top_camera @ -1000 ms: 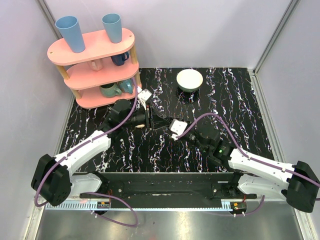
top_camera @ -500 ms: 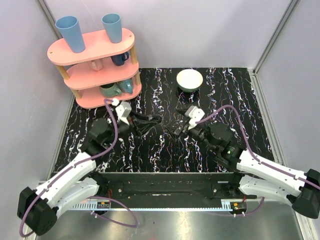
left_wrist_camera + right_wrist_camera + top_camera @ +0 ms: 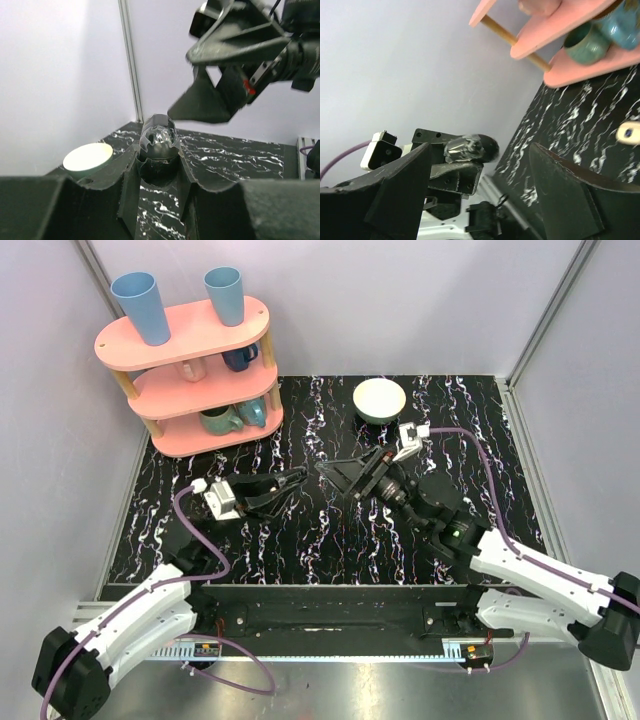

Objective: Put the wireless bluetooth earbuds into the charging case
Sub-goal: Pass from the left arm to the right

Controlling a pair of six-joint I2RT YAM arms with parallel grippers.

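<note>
The black, white-veined surface (image 3: 330,550) fills the middle of the cell, and both arms reach in over it from the near edge: the left arm (image 3: 150,595) angles up and inward, the right arm (image 3: 530,565) does the same from the other side. Their ends face each other near the centre.

At the far left corner stands a pink three-tier shelf (image 3: 185,330). Two blue tumblers (image 3: 140,305) sit on its top tier and mugs (image 3: 222,420) on the two lower ones. A white bowl (image 3: 380,400) sits at the far edge of the surface, just beyond the right arm's wrist.

The right tool (image 3: 340,478) is spread wide with nothing between its fingers, pointing toward the left tool and close to it without touching. The left tool (image 3: 297,480) is closed, its tips held apart by what they grip. Between the tips there is a dark, glossy rounded lump.

The charging case (image 3: 629,133) shows only at the edge of the right wrist view, as a small cream piece with a dark centre. It lies flat on the surface near the foot of the shelf, well apart from both tools. From overhead I cannot pick it out among the white veins. The earbuds are too small to make out for certain in any view; whether the dark lump in the left tool's tips, seen in both wrist views, is one of them, I cannot tell.
</note>
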